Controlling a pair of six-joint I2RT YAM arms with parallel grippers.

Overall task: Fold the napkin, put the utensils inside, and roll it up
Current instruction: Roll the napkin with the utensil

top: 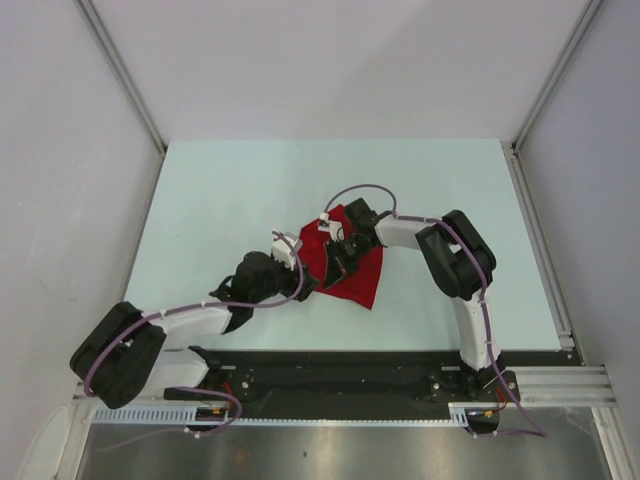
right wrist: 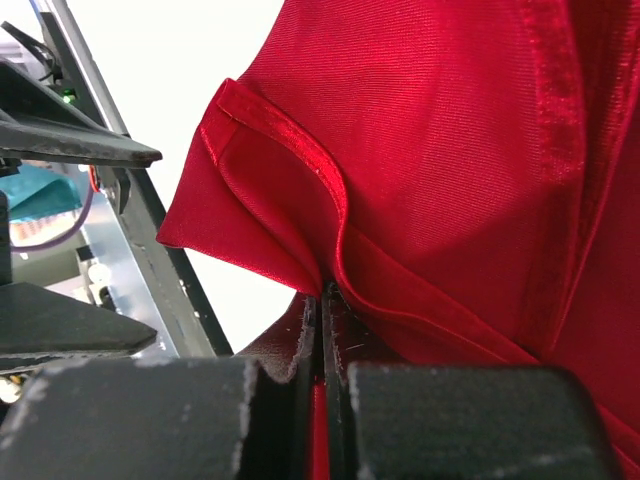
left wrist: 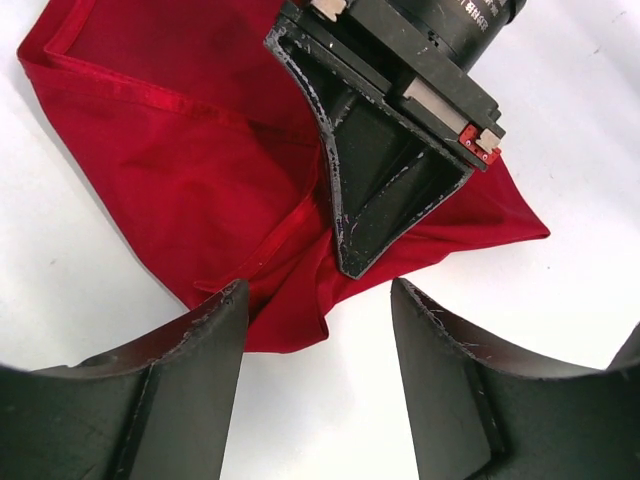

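Napkin (top: 365,280), bright red and rumpled, lies near the middle of my pale table (top: 230,190), between both arms. My right gripper (right wrist: 322,300) is clamped tight on a raised fold of the cloth. My left gripper (left wrist: 320,300) hovers low with jaws spread, grasping nothing, the cloth's corner between its fingers.

Robot lab, a closed test cell. Pale bench (top: 220,200) boxed in by plain white panels (top: 60,150) set in metal frame posts (top: 122,75). Two robot arms, the left arm (top: 185,322) and the right arm (top: 455,255), trail purple cables (top: 360,187) and stand bolted to a black rail (top: 330,372) along the bench's near edge.
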